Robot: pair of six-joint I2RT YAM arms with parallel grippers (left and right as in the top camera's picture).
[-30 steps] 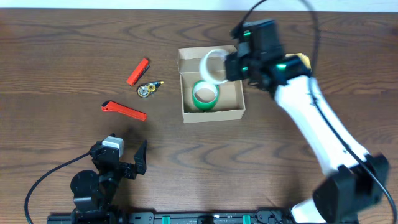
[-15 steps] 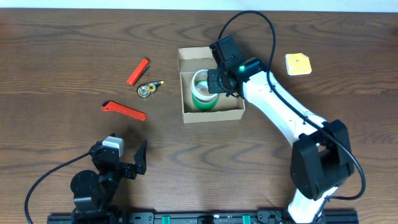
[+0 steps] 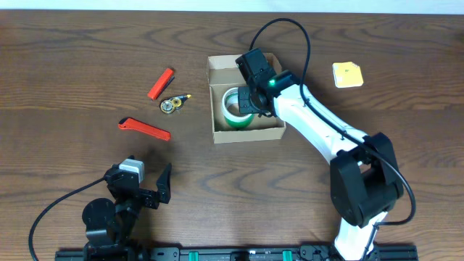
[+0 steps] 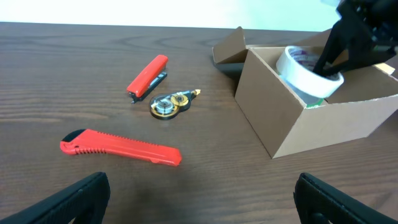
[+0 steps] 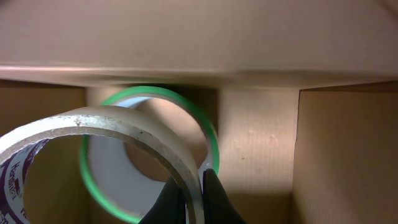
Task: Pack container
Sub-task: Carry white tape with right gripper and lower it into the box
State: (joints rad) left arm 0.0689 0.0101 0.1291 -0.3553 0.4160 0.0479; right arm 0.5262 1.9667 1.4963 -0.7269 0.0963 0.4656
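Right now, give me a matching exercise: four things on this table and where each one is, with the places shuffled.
Things
1. white tape
2. green tape
3. long red cutter
4. yellow square

Places
A. on the table, right of the box
B. lying on the box floor
C. pinched by the right fingers
D. on the table, left of the box

Pairs: 1-C, 2-B, 3-D, 4-A
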